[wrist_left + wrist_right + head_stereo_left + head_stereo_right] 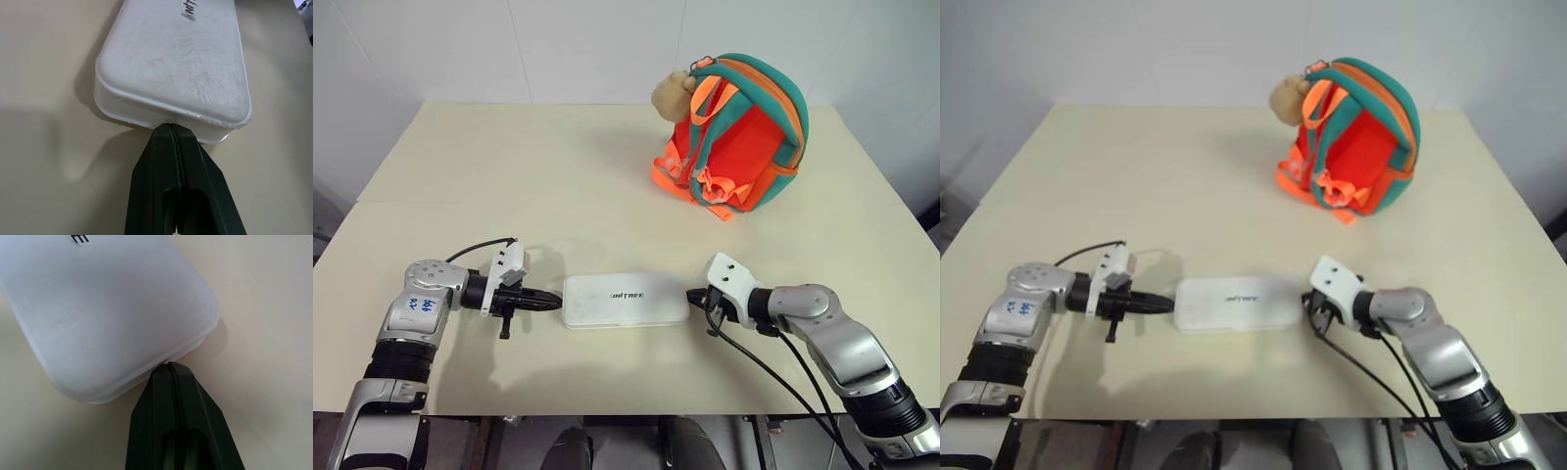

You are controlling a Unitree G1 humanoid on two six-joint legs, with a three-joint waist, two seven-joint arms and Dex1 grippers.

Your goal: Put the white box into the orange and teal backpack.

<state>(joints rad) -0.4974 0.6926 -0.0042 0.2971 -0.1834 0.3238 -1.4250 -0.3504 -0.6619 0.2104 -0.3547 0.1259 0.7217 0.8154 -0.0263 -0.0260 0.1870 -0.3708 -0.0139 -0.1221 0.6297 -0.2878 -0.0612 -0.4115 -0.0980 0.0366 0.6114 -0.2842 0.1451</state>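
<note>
Flat white rectangular box [625, 300] with rounded corners, dark "UNITREE" lettering: lies flat, long axis running straight from left gripper [551, 303] to right gripper [693, 295], one short end at each. Both grippers clenched, fingers pressed together, tips at box ends, grasping nothing. Orange and teal fabric backpack [736, 134], tan plush charm [673, 93]: upright, well beyond right gripper. Surface: pale cream table [509, 186]; white walls [558, 49] behind. Lettering cut off in wrist views.
</note>
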